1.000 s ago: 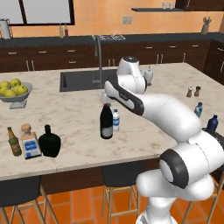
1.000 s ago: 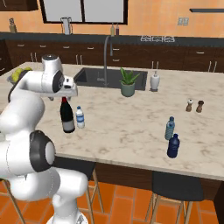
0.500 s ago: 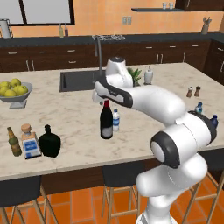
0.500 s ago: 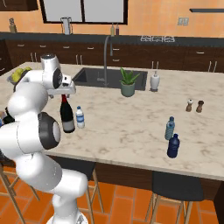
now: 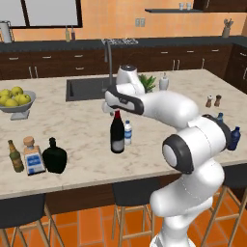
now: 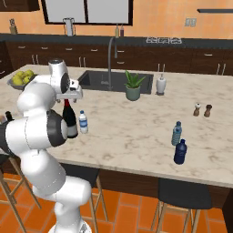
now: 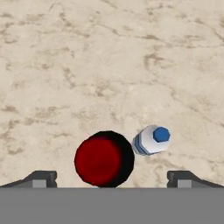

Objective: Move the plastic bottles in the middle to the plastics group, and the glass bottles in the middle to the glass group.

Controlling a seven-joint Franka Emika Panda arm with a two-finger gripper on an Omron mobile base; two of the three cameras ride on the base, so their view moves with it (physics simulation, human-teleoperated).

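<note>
The tall dark wine bottle (image 5: 117,136) with a red neck stands mid-counter, and the small clear water bottle (image 5: 128,133) is right beside it. My gripper (image 5: 114,108) hangs open just above the wine bottle's top. In the hand view the red bottle top (image 7: 104,159) lies between my fingertips (image 7: 42,178), with the water bottle (image 7: 151,139) to its right. The squat black bottle (image 5: 54,156) stands at the left with the square clear bottle (image 5: 34,157) and the brown-green bottle (image 5: 16,156). The teal bottle (image 6: 176,133) and dark blue bottle (image 6: 180,152) stand at the right.
A fruit bowl (image 5: 14,99) sits at the far left. The sink (image 5: 87,89) with its faucet is behind the bottles. A potted plant (image 6: 133,85) and soap dispenser (image 6: 160,84) stand by it. Salt and pepper shakers (image 6: 202,110) are at the far right.
My hand has shifted slightly left, staying just above the wine bottle's top. The gripper stayed open. The bottles have not moved.
</note>
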